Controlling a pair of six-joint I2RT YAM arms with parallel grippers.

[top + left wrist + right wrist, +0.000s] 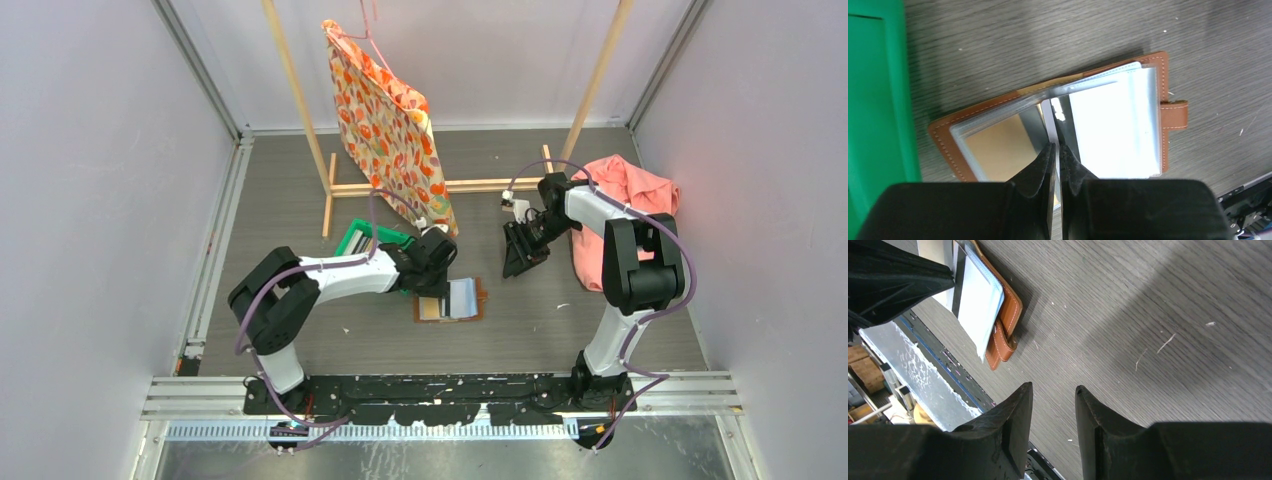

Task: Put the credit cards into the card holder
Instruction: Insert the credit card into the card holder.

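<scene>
The brown leather card holder (481, 298) lies open on the table, its clear sleeves fanned up (1160, 75). A gold-yellow card (998, 145) shows in the left sleeve and a light blue card (1113, 130) in the right one. My left gripper (1056, 146) is shut on a thin grey card (1052, 117), held edge-on and standing in the fold between the sleeves. In the top view it sits right over the holder (437, 283). My right gripper (520, 262) is open and empty (1054, 387), hovering over bare table to the right of the holder (1010, 315).
A green plastic bin (365, 238) sits just left of and behind the holder (878, 100). A wooden rack (400, 187) with a hanging orange-patterned bag (385, 130) stands behind. A pink cloth (625, 200) lies at the right, by the right arm.
</scene>
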